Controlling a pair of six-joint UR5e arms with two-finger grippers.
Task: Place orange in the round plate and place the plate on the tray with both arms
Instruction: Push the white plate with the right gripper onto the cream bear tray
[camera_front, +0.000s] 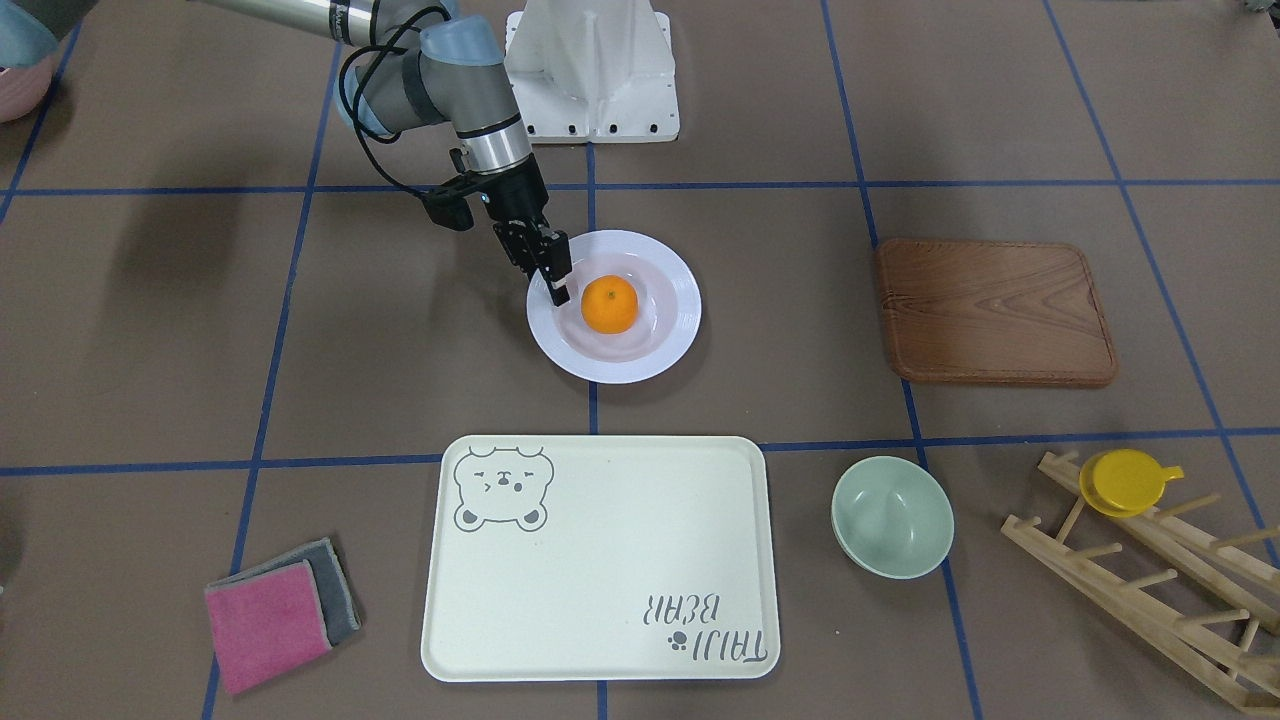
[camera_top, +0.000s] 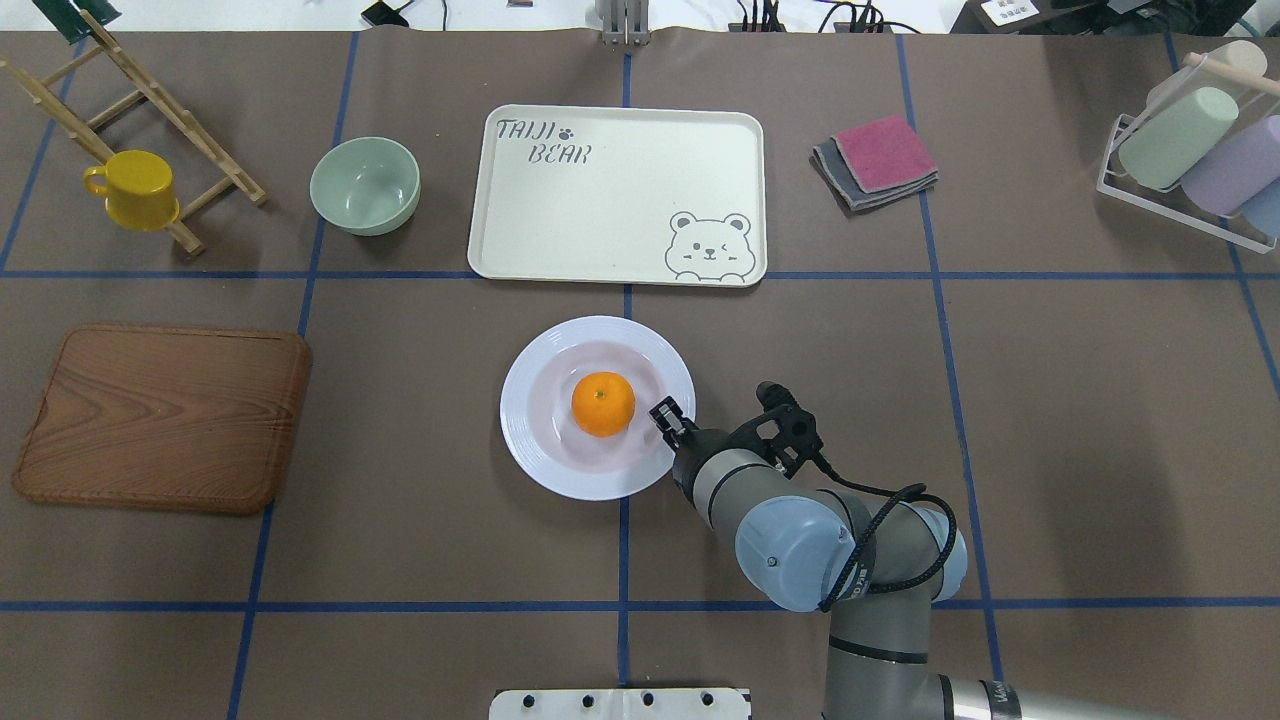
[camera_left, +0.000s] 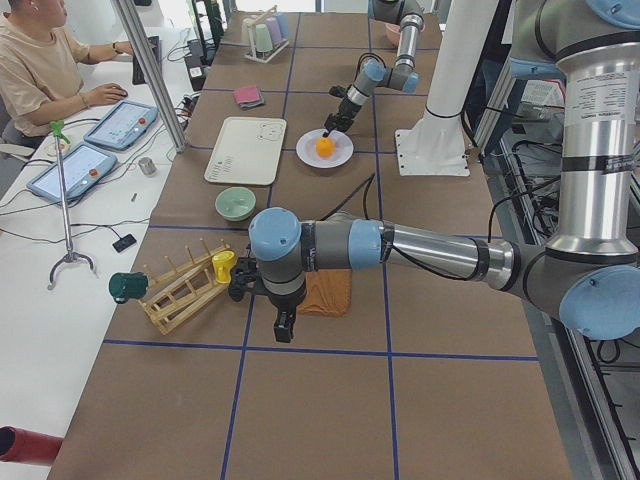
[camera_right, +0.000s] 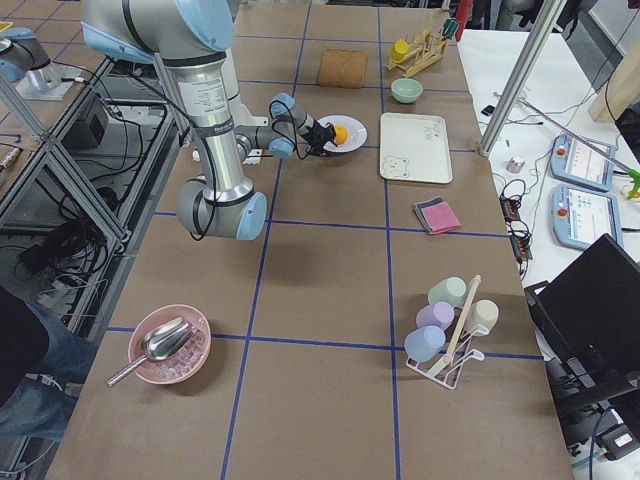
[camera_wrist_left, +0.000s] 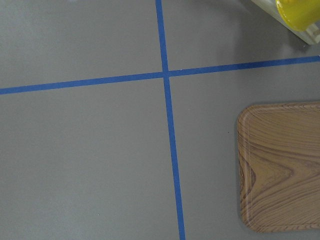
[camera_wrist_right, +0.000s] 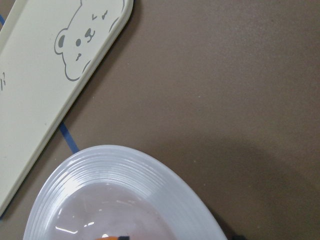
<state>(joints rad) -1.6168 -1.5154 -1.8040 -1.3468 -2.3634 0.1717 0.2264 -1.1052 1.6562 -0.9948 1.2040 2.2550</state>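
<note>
Tray (camera_front: 600, 560): flat on the table, bear print up. Plate (camera_front: 560, 345): on the table near the tray, not touching it. Orange (camera_front: 609, 304): in the plate's sunken centre, lying free. Right gripper (camera_front: 557, 290): over the plate's rim just beside the orange, holding nothing; wrist view shows its two tips apart, one inside the rim, one outside. Left gripper (camera_left: 284, 326): near the wooden board (camera_left: 325, 292), side view only; holding nothing, cannot tell whether it is open or closed.

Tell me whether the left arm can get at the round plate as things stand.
Probably yes. Only the wooden board and bare table lie between the left gripper and the round plate; the right gripper sits at the plate's far rim.
</note>
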